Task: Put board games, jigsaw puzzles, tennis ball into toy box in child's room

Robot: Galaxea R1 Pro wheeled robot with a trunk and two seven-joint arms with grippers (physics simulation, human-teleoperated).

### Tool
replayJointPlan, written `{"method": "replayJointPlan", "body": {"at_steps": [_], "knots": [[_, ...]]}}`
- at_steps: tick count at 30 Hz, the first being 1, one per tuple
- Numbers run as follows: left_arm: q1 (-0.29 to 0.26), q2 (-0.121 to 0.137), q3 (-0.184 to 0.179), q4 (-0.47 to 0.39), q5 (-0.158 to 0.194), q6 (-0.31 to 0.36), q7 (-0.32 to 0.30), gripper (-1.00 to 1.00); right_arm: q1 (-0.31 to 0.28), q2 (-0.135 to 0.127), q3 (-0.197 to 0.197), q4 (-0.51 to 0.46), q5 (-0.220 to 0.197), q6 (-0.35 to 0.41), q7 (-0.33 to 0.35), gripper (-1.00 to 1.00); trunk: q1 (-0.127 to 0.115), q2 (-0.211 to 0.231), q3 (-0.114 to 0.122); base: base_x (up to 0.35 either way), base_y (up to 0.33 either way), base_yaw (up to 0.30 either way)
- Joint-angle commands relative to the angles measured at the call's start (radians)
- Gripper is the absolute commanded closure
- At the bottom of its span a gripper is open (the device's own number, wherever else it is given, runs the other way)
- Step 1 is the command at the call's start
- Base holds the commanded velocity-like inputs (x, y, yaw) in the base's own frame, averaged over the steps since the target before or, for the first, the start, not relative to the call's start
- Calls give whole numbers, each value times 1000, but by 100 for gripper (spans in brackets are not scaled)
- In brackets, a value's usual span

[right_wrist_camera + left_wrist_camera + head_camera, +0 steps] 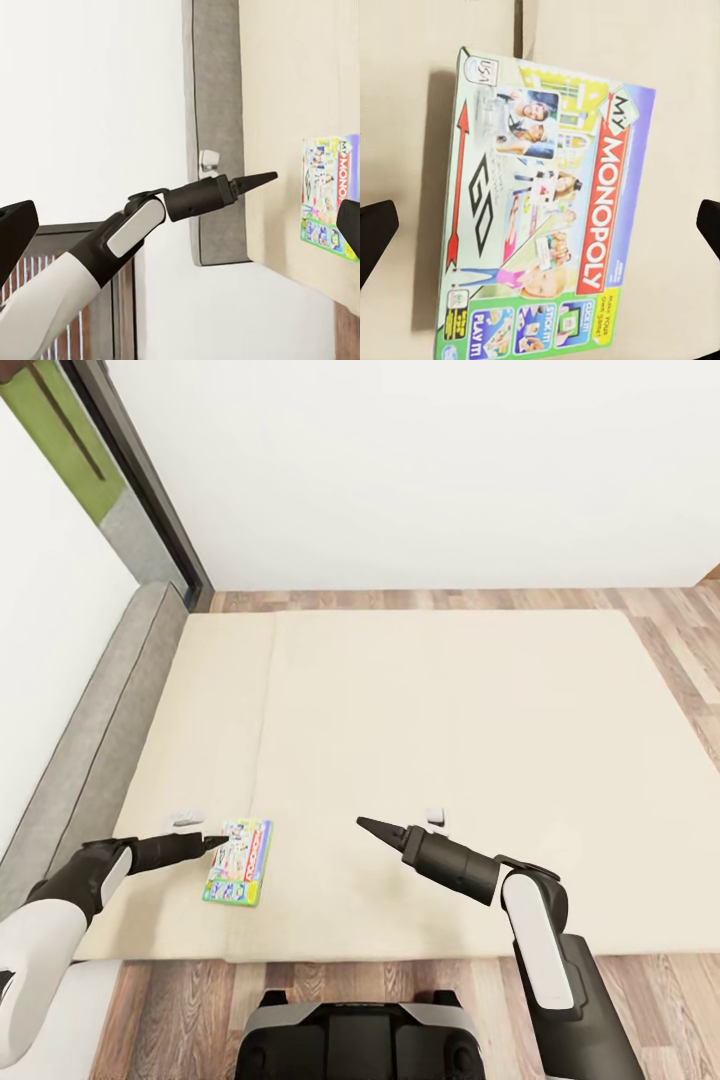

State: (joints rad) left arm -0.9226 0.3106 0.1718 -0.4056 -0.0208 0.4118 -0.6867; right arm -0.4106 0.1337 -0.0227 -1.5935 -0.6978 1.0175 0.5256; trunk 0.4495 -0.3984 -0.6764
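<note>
Monopoly box [238,861] flat on bed [450,710], near its front edge (left of centre); headboard [95,740] along the left; floor [450,598] behind.

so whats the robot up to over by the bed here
The robot stands at the edge of the bed, going for the Monopoly box lying flat on the beige mattress. Its left gripper hangs right over the box with fingers spread wide on either side, not yet gripping. The right gripper hovers over bare mattress, holding nothing.
</note>
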Motion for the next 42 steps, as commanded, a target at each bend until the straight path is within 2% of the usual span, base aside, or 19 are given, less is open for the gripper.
{"method": "replayJointPlan", "body": {"at_steps": [1, 29, 42], "knots": [[0, 0, 7, -2, -2, 9, -5, -100, -1, 1, -3, 0, 6, 6, 8, -100, 0, -2, -3, 0, 0, 0], [1, -2, 4, -7, -2, -2, -6, -100, 1, -1, -6, 0, 6, 5, 9, -100, 0, -2, -48, 0, 0, 0], [1, 0, 5, -7, -1, -5, -24, -100, 1, 0, 1, 0, 6, -23, 2, -100, 0, -2, -69, 0, 0, 0]]}}
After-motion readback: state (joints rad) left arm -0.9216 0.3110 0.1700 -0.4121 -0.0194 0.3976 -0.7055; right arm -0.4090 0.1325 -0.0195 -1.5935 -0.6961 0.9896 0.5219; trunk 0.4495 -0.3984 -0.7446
